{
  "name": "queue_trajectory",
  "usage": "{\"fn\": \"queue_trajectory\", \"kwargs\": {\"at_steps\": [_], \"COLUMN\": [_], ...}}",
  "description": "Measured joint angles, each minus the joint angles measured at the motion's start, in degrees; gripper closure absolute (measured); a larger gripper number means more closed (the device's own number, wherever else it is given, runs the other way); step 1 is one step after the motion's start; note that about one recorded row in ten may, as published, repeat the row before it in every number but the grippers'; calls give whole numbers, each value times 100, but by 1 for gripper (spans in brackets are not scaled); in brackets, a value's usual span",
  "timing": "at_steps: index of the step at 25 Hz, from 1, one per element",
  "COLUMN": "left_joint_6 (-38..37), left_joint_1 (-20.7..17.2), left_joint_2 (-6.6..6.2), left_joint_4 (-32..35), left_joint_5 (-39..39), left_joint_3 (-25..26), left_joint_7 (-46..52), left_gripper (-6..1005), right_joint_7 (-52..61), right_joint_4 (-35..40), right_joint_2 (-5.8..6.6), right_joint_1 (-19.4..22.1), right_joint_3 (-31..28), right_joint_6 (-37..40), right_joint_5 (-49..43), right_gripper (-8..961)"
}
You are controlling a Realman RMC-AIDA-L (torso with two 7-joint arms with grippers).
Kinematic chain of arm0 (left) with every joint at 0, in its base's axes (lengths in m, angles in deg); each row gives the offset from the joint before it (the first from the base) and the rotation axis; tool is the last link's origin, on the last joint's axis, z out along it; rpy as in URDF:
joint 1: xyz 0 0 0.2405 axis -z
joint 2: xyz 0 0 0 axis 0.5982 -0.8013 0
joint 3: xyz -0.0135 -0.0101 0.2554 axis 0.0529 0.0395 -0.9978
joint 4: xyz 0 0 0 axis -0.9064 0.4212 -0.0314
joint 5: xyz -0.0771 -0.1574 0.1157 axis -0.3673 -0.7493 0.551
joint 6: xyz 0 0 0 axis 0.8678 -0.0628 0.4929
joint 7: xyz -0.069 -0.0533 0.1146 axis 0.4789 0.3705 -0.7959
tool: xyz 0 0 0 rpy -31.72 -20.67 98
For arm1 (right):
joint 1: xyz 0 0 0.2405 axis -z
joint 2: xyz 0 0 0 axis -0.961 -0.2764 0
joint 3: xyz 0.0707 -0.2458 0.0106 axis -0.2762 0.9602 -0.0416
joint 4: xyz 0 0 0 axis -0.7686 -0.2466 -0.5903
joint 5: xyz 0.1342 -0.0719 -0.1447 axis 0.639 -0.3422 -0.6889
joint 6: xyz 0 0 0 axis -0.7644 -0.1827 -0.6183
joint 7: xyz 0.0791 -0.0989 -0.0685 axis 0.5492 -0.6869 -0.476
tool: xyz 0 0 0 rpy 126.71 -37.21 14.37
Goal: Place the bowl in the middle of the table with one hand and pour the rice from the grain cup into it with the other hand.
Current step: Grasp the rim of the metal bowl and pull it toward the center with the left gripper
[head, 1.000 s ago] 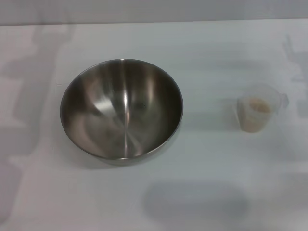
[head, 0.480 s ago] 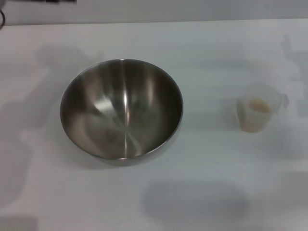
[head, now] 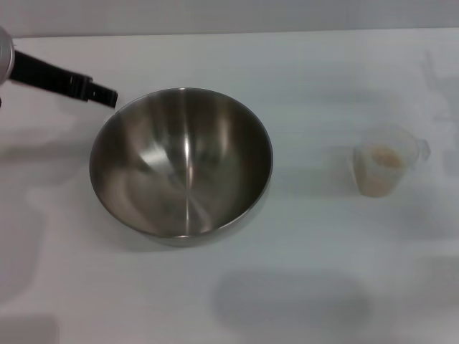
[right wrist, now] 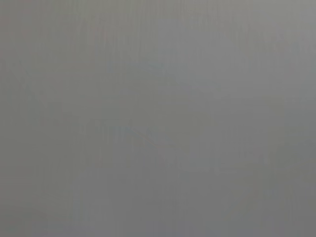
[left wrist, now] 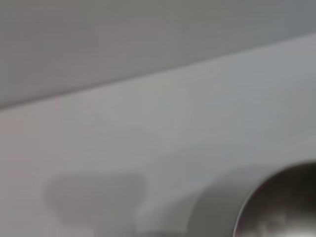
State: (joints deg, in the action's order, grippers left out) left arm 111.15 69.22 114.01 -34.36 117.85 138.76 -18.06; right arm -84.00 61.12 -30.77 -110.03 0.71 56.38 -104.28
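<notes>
Head view: my left gripper (head: pixel 107 96) enters at upper left, just beside the rim of the large shiny stainless-steel mixing bowl (head: pixel 181 163), left of centre on the white table (head: pixel 301 79). I cannot tell whether its fingers are parted. The bowl looks rigid and slippery; I'd pinch its thin rim. The small frosted-plastic grain cup (head: pixel 387 169) of beige rice (head: pixel 386 158) sits at right.

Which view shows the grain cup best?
Head view: the grain cup stands upright on the table, right of the bowl, with rice visible inside. Left wrist view shows only the bowl's rim and tabletop; right wrist view shows nothing of the cup.
</notes>
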Motion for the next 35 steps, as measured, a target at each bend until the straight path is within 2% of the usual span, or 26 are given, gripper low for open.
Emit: {"fn": "queue_trajectory", "kwargs": {"at_steps": [7,12,14,23,34,35], "left_joint_6": [233,231,160,44,-104,-99], "left_joint_1": [83,161,266,430,489,505], "left_joint_2": [1,6,11,24,33,32], "left_joint_4": [457,710,1107,1546,1725,1738], "left_joint_5": [220,222,159,159,148,147], "left_joint_3": [-42,-43,-29,-47,-4,-10], "left_joint_7": [-87,-151,-244,-363,-556,-557], "left_gripper": [175,175,175,176,324,368], "right_joint_7": [-30,-31,-32,-36,3,4], "right_joint_4": [0,0,0,8,9,9], "right_joint_2": [0,0,0,0,0,0], "right_joint_1": [17,37,41,51,51,54], "right_joint_3": [0,0,0,0,0,0], "right_joint_6": [0,0,0,-1,-1,-1], "right_joint_5": [0,0,0,0,0,0], "right_gripper": [243,243,244,244,244,244]}}
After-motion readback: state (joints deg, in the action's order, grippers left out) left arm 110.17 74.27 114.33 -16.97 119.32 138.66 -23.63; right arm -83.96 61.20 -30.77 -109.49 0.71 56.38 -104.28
